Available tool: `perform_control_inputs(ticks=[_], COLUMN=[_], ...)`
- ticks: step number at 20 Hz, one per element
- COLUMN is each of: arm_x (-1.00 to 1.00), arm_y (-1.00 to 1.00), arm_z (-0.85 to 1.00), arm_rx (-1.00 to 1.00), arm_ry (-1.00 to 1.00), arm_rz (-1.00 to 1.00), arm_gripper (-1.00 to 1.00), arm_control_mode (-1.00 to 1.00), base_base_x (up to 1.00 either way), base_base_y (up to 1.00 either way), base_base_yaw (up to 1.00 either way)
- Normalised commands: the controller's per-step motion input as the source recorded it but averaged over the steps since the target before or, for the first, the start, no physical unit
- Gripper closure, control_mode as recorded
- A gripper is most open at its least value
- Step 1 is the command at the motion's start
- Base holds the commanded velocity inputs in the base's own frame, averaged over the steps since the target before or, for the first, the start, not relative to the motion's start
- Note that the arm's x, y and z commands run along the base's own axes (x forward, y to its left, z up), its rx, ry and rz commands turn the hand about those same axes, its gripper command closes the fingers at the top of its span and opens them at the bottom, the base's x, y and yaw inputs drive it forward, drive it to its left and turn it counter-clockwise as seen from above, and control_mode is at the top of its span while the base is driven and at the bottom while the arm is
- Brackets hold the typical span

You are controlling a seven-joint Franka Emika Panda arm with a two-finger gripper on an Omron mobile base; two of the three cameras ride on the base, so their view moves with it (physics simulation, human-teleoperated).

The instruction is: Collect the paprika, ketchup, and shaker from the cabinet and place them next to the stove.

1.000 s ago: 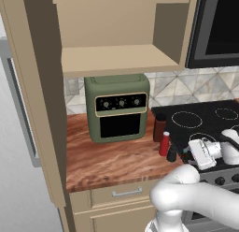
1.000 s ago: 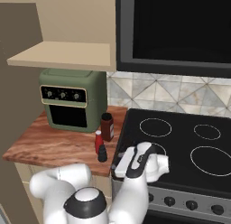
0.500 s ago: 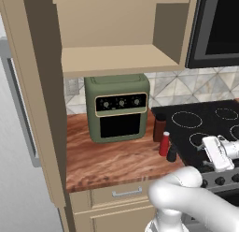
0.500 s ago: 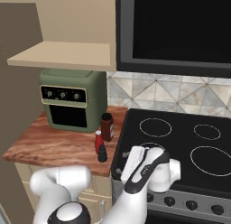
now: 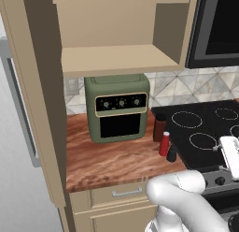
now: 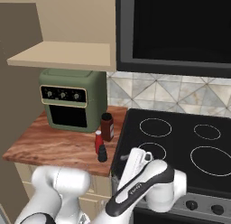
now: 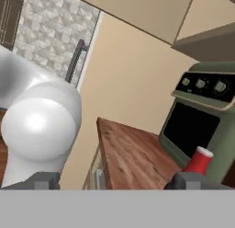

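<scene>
Items delivered: paprika [image 6: 107, 126], ketchup [image 6: 98, 142] and shaker [image 6: 103, 153] stand mid-frame on my tabletop [image 6: 54, 146], beside the stove [image 6: 180, 142]. My tool [image 6: 135, 166], released, has pulled back lower right since earlier; cabinet [image 5: 116, 58] bare, task apparently complete.

wood-grain counter [image 5: 112, 158], olive toaster oven [image 5: 117, 106], grey diamond-tile backsplash [image 6: 180, 94], tan drawer with metal handle [image 5: 125, 192], black microwave [image 6: 180, 31]

ketchup [image 7: 199, 162] base behind finger tip
</scene>
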Motion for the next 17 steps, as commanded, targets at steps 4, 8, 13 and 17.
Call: perform_control_inputs(ticks=[4,8,13,17], arm_x=[-0.75,-0.57,-0.36,-0.21], arm_y=[0.01,0.13,0.26,0.36], arm_z=[0.54,0.65,0.68,0.66], arm_rx=[-0.01,-0.05,-0.07,-0.10], arm_ry=[-0.22,-0.22,-0.19,-0.18], arm_rz=[-0.07,-0.06,-0.05,-0.04], arm_gripper=[-1.00,-1.00,-1.00,-1.00], arm_control_mode=[-1.00,-1.00,-1.00,-1.00], base_base_x=[0.00,0.00,0.00,0.00], base_base_y=[0.00,0.00,0.00,0.00], base_base_yaw=[0.00,0.00,0.00,0.00])
